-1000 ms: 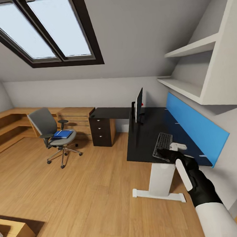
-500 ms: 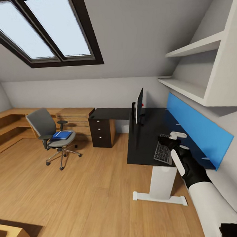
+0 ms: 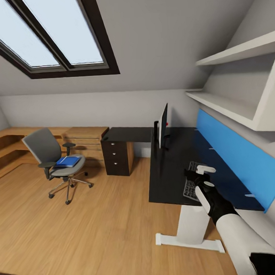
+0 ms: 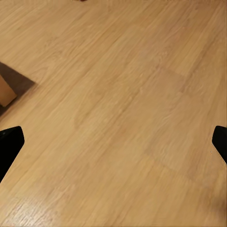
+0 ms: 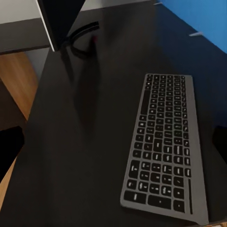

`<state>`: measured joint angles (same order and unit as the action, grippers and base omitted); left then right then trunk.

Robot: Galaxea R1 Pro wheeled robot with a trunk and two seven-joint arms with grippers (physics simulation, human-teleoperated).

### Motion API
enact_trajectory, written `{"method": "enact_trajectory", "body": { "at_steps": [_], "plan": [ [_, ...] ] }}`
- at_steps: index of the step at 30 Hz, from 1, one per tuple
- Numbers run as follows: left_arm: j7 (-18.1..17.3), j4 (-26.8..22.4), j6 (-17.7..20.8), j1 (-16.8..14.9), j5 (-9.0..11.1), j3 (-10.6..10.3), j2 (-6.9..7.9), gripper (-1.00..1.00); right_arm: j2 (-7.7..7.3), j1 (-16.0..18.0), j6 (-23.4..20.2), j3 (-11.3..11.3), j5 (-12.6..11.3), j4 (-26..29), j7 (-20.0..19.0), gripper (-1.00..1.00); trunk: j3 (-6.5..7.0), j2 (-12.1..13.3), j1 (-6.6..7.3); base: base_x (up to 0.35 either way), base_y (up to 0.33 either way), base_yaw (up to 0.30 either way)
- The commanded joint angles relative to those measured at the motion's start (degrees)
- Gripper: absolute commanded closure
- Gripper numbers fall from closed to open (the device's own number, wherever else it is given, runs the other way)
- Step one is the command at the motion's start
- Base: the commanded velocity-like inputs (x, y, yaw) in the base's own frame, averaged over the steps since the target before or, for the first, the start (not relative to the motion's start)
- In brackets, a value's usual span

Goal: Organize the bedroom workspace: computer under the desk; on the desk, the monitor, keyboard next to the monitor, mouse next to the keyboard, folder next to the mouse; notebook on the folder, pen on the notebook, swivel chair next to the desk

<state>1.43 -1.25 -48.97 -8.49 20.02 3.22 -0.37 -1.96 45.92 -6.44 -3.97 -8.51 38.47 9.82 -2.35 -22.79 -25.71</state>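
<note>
Keyboard (image 5: 165,144) lies flat on the glossy black surface (image 3: 167,168), near its front end and close to the blue back panel (image 3: 235,156), with no object touching it. Monitor (image 3: 163,126) stands upright further back on the same surface, edge-on to the head camera, well apart from the keyboard; its black stand foot shows in the right wrist view beyond the keyboard. Right tool (image 3: 200,175) hovers above the keyboard, its dark fingertips at the two side edges of the right wrist view, spread apart and gripping nothing. Left tool (image 4: 113,142) hangs over bare wooden floor (image 4: 118,94), fingers likewise spread wide and empty.

Swivel chair (image 3: 54,156) stands on the floor well away from the surface, near the low wooden shelving (image 3: 16,139). Blue folder (image 3: 67,161) rests on its seat. Black drawer unit (image 3: 115,156) sits between chair and white pedestal leg (image 3: 190,225). White wall shelves (image 3: 235,84) overhang the back panel.
</note>
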Motion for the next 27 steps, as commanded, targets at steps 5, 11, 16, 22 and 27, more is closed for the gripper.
{"method": "enact_trajectory", "body": {
  "at_steps": [5, 11, 16, 22, 27],
  "plan": [
    [0.15, 0.01, -0.16, -0.04, -0.33, 0.30, -0.09, -1.00, -0.21, 0.04, 0.24, 0.00, -0.54, -0.38, 0.27, -1.00, -0.13, -0.12, -0.07, 0.333, 0.000, 0.000],
    [0.15, 0.01, -0.16, -0.04, -0.33, 0.23, -0.15, -1.00, -1.22, 0.05, -0.41, -0.21, -0.58, -0.84, 0.28, -1.00, -0.13, -0.12, -0.07, 0.320, 0.000, 0.000],
    [0.15, 0.01, -0.22, -0.04, -0.38, 0.30, -0.25, -1.00, -2.20, 0.05, -5.23, -0.63, -0.75, -0.87, 0.35, -1.00, -0.13, -0.12, -0.07, 0.139, 0.000, 0.000],
    [0.15, 0.01, -0.18, -0.04, -0.41, 0.18, -0.28, -1.00, -2.54, 0.05, -11.32, -3.35, -0.81, -0.77, 0.48, -1.00, -0.13, -0.12, -0.07, 0.089, -0.012, 0.000],
    [0.15, 0.01, -0.16, -0.04, -0.41, 0.13, -0.21, -1.00, -2.59, 0.05, -12.69, -4.49, -0.81, -0.70, 0.53, -1.00, -0.13, -0.12, -0.07, 0.216, -0.081, 0.000]
  ]
}}
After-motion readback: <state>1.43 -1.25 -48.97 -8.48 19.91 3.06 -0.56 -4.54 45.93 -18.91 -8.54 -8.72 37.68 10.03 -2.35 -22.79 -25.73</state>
